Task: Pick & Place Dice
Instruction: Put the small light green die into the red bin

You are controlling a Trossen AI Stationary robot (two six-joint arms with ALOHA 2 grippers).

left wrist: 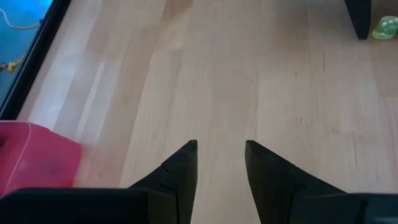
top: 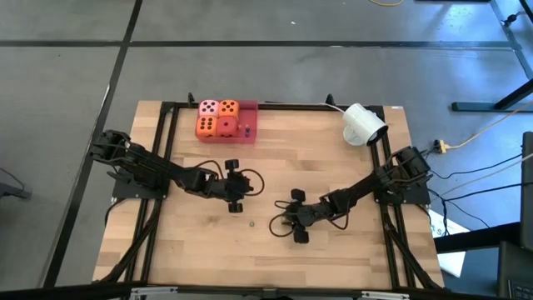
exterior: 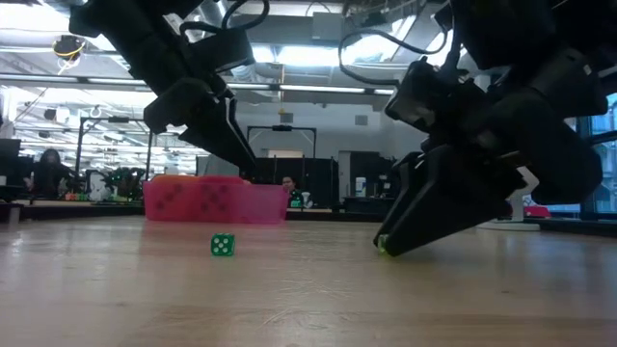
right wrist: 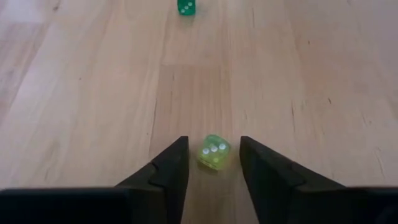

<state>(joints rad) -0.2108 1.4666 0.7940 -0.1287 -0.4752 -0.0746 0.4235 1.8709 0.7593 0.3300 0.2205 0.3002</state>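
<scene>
From above we count four big dice (top: 217,118) packed in the red tray (top: 248,117), with both arms over mid-table. At table height, one dark green die (exterior: 223,246) lies alone. Through the wrists, our left gripper (left wrist: 221,155) gapes empty, while the right gripper (right wrist: 214,152) stands open around a yellow-green die (right wrist: 214,152), contact unclear.

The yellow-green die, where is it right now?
In the right wrist view the yellow-green die sits on the wooden table between the open fingers of the right gripper, with a darker green die farther ahead.
</scene>
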